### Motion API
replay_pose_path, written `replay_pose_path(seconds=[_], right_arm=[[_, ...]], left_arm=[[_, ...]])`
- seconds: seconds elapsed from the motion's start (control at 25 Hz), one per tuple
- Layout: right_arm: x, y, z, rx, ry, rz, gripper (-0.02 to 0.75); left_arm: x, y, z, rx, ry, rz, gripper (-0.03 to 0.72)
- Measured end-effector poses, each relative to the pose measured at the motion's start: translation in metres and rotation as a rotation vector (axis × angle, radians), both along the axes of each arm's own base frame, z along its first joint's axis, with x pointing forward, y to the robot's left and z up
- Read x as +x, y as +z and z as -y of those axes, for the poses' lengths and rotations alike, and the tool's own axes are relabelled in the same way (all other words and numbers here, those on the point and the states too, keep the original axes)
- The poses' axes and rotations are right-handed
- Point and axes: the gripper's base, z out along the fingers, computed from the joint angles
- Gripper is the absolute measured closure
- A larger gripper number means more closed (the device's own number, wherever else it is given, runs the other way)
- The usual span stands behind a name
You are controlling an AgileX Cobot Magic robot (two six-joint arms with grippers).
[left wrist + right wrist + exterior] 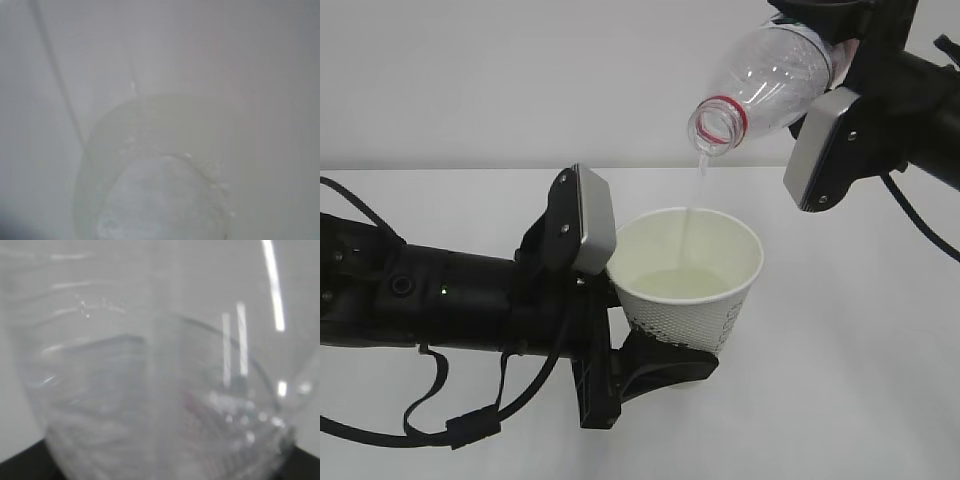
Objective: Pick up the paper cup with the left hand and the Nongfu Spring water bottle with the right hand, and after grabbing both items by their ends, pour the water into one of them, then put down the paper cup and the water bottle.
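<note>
**Mid-pour: bottle tipped over the cup**

Nearest the exterior camera is the left tool (655,330), coming in from the left on its black arm with cables looping underneath. Its jaws sit fairly wide and are clamped on the paper cup (688,290), one black finger (665,368) hooked round the lower front of the cup and the grey block up against the rim on the left. That cup stays upright, lifted clear of the white bench (860,380), with a pale pool of water (682,283) inside. From the left wrist view all you get is the cream inside wall and the rippling pool, super close and blurry.

Just above and behind, a thin stream (696,195) drops from the mouth of the Nongfu Spring water bottle (765,85), which tilts neck-down to the left, red ring showing, directly over the cup without touching it. Farthest back, upper right, the right tool (840,60) grips the bottle's far end, jaws also held wide around it. Over on the right wrist cam, clear ribbed plastic fills the shot.
</note>
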Motion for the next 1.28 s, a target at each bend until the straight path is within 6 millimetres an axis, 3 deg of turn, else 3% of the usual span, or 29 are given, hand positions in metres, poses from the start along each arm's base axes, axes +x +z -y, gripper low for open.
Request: replay_pose_path(seconds=[1.28], right_arm=[[-0.0002,0.0006,-0.0001,-0.009,0.001,0.015,0.260]], left_arm=[[-0.0001,-0.0001,0.0000,0.001,-0.002,0.001,0.183]])
